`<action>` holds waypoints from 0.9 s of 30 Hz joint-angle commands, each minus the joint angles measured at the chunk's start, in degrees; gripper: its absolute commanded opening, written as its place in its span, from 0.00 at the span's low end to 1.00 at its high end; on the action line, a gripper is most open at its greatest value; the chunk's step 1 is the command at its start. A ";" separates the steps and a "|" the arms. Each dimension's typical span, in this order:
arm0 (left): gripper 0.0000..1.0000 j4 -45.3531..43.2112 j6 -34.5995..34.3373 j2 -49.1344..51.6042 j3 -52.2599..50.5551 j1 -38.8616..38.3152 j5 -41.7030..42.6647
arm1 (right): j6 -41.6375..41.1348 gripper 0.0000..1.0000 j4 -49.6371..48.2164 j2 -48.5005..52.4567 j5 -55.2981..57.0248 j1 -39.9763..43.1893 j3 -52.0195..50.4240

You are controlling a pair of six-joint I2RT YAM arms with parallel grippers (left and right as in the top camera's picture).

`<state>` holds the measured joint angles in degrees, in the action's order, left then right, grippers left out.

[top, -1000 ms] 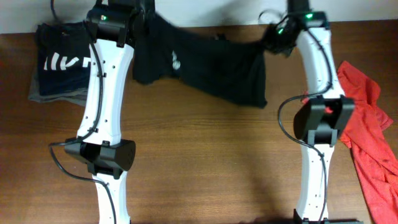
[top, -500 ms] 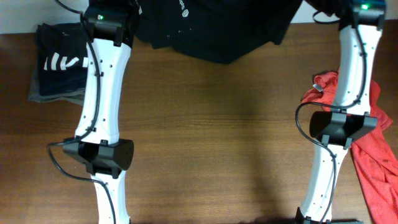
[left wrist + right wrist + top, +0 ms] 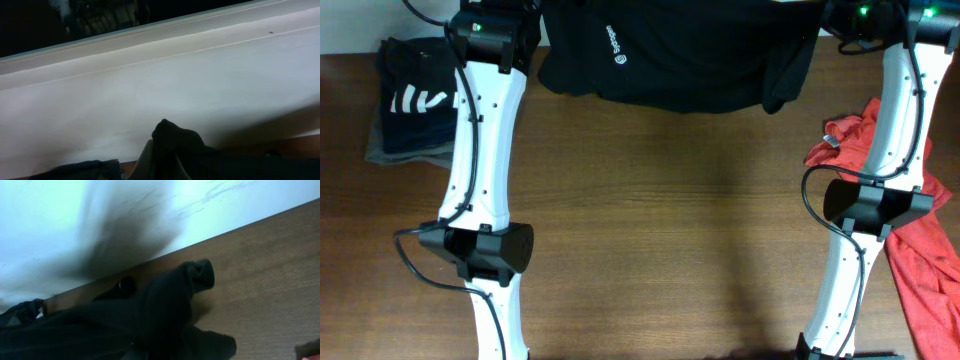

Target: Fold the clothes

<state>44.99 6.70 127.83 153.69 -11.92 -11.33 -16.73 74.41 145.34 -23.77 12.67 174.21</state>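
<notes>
2 arms stretched to 12 o'clock, 1 black garment strung btwn. L gripper pinches it; R gripper jaws: can't tell. 1 orange-red shirt, 3 o'clock.

The surface is brown wood, its grain running left to right, evenly lit from above, with a faint darker patch near its middle. Along its far edge a white wall shows as a narrow pale strip in the overhead view. In the left wrist view the wall fills most of the frame, off-white and crossed by thin slanting lines like seams or mouldings. Above them lies a dark area — what is in it cannot be made out. In the right wrist view a blurred grey shadow spreads over the wall, down to where it meets the wood.
</notes>
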 commanded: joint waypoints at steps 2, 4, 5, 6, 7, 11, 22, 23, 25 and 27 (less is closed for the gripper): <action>0.01 0.09 1.14 -1.09 0.11 0.63 -0.61 | 1.51 0.17 -0.57 -1.05 3.32 0.81 1.62; 0.01 0.33 1.14 -1.09 0.11 0.63 -0.61 | 1.51 0.20 -1.18 -1.05 3.48 1.05 1.64; 0.01 0.52 1.14 -1.09 0.11 0.63 -0.61 | 1.51 0.20 -1.49 -1.05 3.43 1.29 1.64; 0.01 0.72 1.14 -1.09 0.11 0.63 -0.61 | 1.51 0.20 -1.79 -1.05 3.45 1.51 1.64; 0.01 0.94 1.14 -1.09 0.11 0.63 -0.61 | 1.51 0.21 -1.99 -1.05 3.45 1.84 1.64; 0.01 1.25 1.14 -1.09 0.09 0.63 -0.59 | 1.51 0.21 -1.27 -1.05 3.45 2.27 1.62; 0.01 2.93 1.11 -1.09 0.09 0.63 -0.39 | 1.29 0.46 7.19 -0.68 -4.37 -0.28 0.26; 0.01 3.13 1.11 -1.09 0.09 0.61 -0.39 | 1.31 0.47 8.39 -0.61 -4.33 -1.70 -0.42; 0.01 3.26 1.11 -1.09 0.09 0.55 -0.37 | 1.33 0.47 8.94 -0.59 -4.31 -4.13 -2.05; 0.01 3.50 1.11 -1.09 0.09 0.46 -0.37 | 1.33 0.49 8.20 -0.59 -4.26 -6.99 -4.00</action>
<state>48.49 6.72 127.83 153.67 -11.77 -11.35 -15.86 82.94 145.34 -25.91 10.98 172.99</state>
